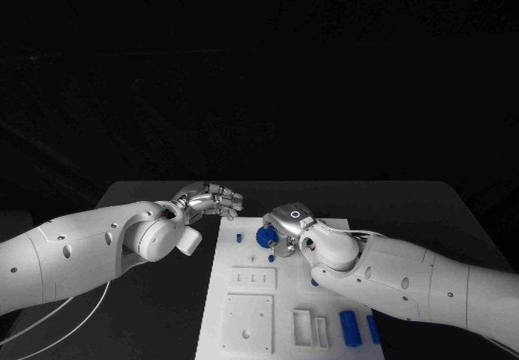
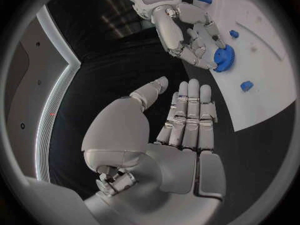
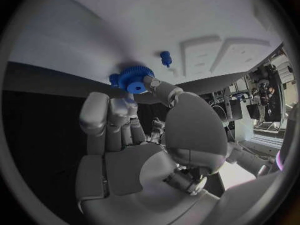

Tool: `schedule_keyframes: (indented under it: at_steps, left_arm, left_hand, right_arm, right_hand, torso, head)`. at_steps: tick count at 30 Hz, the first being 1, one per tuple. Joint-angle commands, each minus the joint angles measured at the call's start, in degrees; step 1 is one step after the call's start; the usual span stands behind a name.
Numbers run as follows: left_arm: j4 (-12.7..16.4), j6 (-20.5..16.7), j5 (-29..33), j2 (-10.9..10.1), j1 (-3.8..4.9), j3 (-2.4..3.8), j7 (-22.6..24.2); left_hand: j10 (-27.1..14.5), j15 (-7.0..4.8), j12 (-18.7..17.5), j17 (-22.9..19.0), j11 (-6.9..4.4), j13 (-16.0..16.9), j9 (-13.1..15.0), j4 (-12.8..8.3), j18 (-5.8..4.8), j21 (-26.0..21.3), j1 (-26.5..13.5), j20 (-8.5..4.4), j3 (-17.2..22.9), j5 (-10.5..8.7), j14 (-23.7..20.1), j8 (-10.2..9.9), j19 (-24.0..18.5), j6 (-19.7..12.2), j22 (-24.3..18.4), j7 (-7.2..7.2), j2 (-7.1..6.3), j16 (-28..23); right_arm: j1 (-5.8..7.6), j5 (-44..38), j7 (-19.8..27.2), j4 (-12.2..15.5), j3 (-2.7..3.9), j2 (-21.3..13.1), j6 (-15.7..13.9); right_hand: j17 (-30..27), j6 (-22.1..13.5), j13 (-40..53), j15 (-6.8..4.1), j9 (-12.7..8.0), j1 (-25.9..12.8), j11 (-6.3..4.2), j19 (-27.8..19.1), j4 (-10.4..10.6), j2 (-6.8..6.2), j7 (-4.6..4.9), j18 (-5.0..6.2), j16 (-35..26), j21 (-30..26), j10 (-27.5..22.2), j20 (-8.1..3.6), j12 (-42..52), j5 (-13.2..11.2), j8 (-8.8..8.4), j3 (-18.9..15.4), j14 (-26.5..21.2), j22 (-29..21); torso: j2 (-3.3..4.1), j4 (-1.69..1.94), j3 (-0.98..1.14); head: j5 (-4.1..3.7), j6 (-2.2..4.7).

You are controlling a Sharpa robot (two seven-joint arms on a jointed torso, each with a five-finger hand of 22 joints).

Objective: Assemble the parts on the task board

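The left arm (image 1: 87, 251) is brought in from the left edge, bent at the wrist, and the left hand (image 1: 211, 200) is held above the desk (image 1: 141, 196). Its fingers (image 2: 189, 116) are laid straight and side by side, with the thumb set apart; nothing is held. The right arm (image 1: 433, 281) is reached in from the right edge. The right hand (image 1: 288, 225) is turned downward, and a blue gear (image 3: 135, 78) is pinched between its thumb and fingers (image 3: 119, 112).
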Motion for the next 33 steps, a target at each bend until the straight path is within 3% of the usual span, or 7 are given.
schedule_keyframes:
  at_steps: [1,5,9,22,27,33]
  left_arm:
    - [0.0,0.92,-0.17,0.17,0.06,0.06,0.49]
    - [-0.05,0.81,-0.17,0.25,0.06,0.06,0.6]
    - [-0.05,0.87,-0.17,0.26,0.06,0.06,0.56]
    - [-0.04,0.88,-0.17,0.24,0.06,0.06,0.56]
    - [-0.13,0.83,-0.17,0.2,0.06,0.06,0.55]
    - [-0.17,0.87,-0.17,0.24,0.06,0.06,0.59]
  left_hand:
    - [0.23,-0.02,-0.26,-0.08,-0.03,0.1,0.07,-0.33,0.94,0.29,-0.21,0.16,-0.09,0.18,-0.46,-0.35,-0.34,0.09,1.16,0.32,0.15,0.2]
    - [0.24,-0.02,-0.27,-0.08,-0.02,0.1,0.08,-0.32,0.94,0.3,-0.23,0.16,-0.09,0.18,-0.46,-0.35,-0.34,0.09,1.16,0.32,0.16,0.2]
    - [0.25,-0.02,-0.27,-0.08,-0.03,0.11,0.09,-0.32,0.94,0.3,-0.25,0.16,-0.09,0.19,-0.45,-0.36,-0.34,0.09,1.15,0.32,0.19,0.2]
    - [0.25,-0.02,-0.31,-0.09,-0.03,0.12,0.11,-0.33,0.95,0.3,-0.28,0.15,-0.09,0.19,-0.45,-0.38,-0.35,0.08,1.15,0.32,0.19,0.21]
    - [0.25,-0.02,-0.32,-0.09,-0.02,0.13,0.12,-0.33,0.95,0.31,-0.31,0.15,-0.09,0.19,-0.45,-0.38,-0.35,0.08,1.15,0.32,0.2,0.21]
    - [0.28,-0.01,-0.38,-0.1,-0.01,0.16,0.16,-0.17,0.93,0.32,-0.58,0.17,-0.15,0.19,-0.45,-0.42,-0.34,0.07,1.14,0.34,0.26,0.22]
  right_arm:
    - [-0.16,0.32,0.15,-0.8,-0.11,0.37,0.91]
    - [-0.17,1.24,0.55,-1.41,-0.23,0.8,0.84]
    - [-0.48,1.47,0.78,-1.34,-0.32,0.87,1.44]
    - [-0.59,3.14,1.13,-1.16,-0.33,0.92,1.34]
    - [-0.59,5.14,1.39,-0.72,-0.33,0.52,-0.2]
    - [-0.57,8.31,1.96,-0.71,-0.32,0.03,1.25]
  right_hand:
    - [0.1,3.11,-0.09,-0.25,0.12,-0.12,-0.05,0.5,-0.26,-0.71,2.55,7.88,-0.3,0.15,0.18,0.12,0.08,0.27,0.07,0.17,-0.01,-0.06]
    - [0.23,-0.15,-0.28,0.49,-0.76,-0.14,0.78,0.33,-0.43,-1.27,3.47,7.88,-0.58,-0.02,-0.22,0.12,-0.34,0.24,-1.81,0.01,-0.02,-0.16]
    - [0.39,-1.42,-0.47,1.05,-1.11,-0.26,1.35,0.25,-0.56,-1.59,4.05,7.88,-0.77,-0.09,-0.55,0.13,-0.71,0.24,-2.51,-0.33,0.0,-0.21]
    - [0.5,-1.3,-0.55,1.16,-1.1,-0.48,1.45,0.19,-0.59,-1.62,4.12,7.88,-0.89,-0.1,-0.62,0.16,-0.81,0.23,-2.42,-0.66,0.0,-0.22]
    - [0.8,-3.61,-0.58,1.53,-1.58,-2.38,1.84,0.1,-0.75,-1.82,4.54,7.88,-0.99,-0.03,-0.69,0.17,-0.76,0.12,-3.57,-3.12,0.0,-0.17]
    - [1.12,-3.88,-0.61,1.58,-1.48,-6.04,1.9,0.1,2.26,-1.52,4.62,7.88,-1.06,-0.18,-0.67,0.0,-0.66,0.14,-3.5,-4.34,0.01,-0.3]
  torso:
    - [0.03,0.02,-0.04]
    - [-0.01,-0.07,-0.07]
    - [0.01,-0.05,-0.05]
    - [-0.02,-0.04,-0.06]
    - [-0.04,0.01,-0.01]
    - [-0.03,-0.01,-0.05]
  head:
    - [-0.03,-0.04]
    - [-0.02,0.02]
    - [-0.05,-0.06]
    - [-0.1,-0.1]
    - [-0.09,0.02]
    - [-0.13,0.01]
